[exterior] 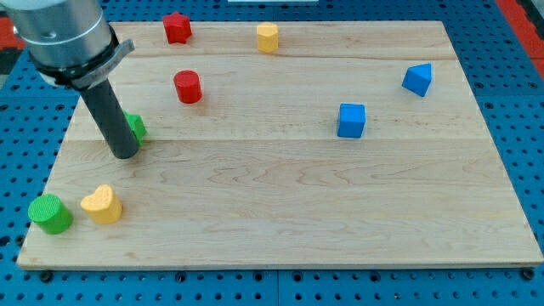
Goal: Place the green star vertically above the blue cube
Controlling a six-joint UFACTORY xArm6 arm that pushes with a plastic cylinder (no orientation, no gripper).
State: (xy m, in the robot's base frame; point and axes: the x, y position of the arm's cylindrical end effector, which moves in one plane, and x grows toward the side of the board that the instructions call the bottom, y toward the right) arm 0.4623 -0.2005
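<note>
My tip point(125, 154) touches the green star point(135, 127) at the view's left, well apart from the blue cube point(350, 120). No gripper is fitted. Step: initial contact. Next: push rightward, finishing above the cube.

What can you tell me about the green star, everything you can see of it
Only a small part of the green star shows: a bright green, plastic-looking edge poking out to the view's right of the dark rod, which covers the rest, so its star shape cannot be made out. It sits flat on the wooden board near the view's left edge, below and left of the red cylinder. My tip is right against it on its left; actual contact cannot be confirmed.
</note>
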